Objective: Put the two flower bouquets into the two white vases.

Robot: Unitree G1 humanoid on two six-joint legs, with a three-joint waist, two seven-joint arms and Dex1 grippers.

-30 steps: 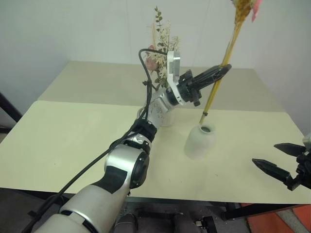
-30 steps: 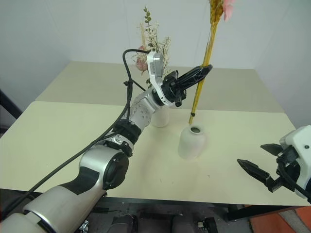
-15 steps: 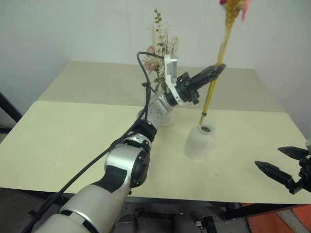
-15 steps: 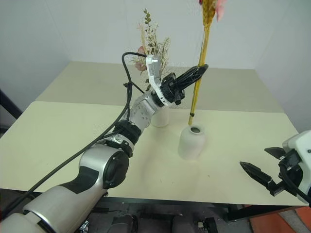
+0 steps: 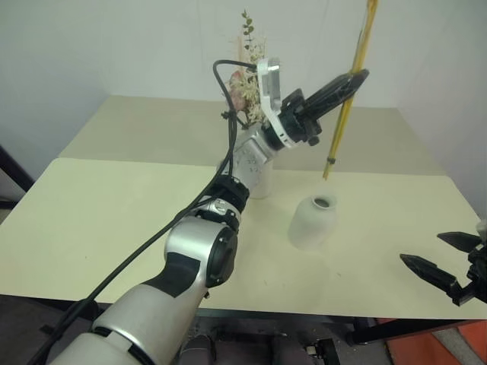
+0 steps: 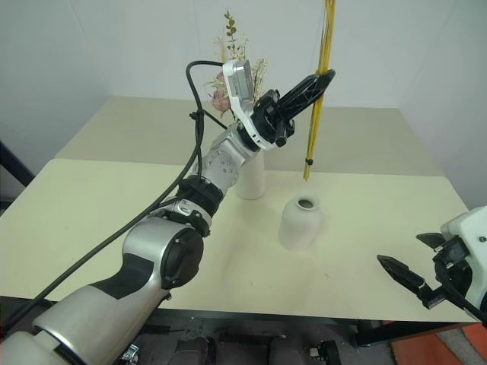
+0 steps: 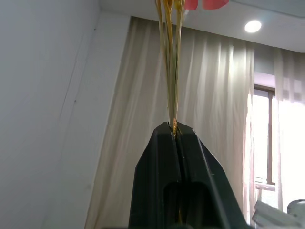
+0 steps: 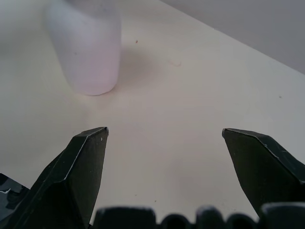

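The left gripper (image 5: pixel 351 79) is clamped on the slim bouquet's (image 5: pixel 344 122) stems, held upright above the shorter vase (image 5: pixel 313 220) — presumably to thread its small mouth. The bushy bouquet (image 6: pixel 237 65) fills the taller vase (image 6: pixel 251 176) just behind (right gripper (image 5: pixel 449 263) spread, empty).

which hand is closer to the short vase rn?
Left. The left hand is above the short white vase, gripping the yellow-stemmed bouquet over its mouth; the right hand waits open near the table's front-right edge.

The slim bouquet (image 6: pixel 326 46)'s blossoms are cut off above.
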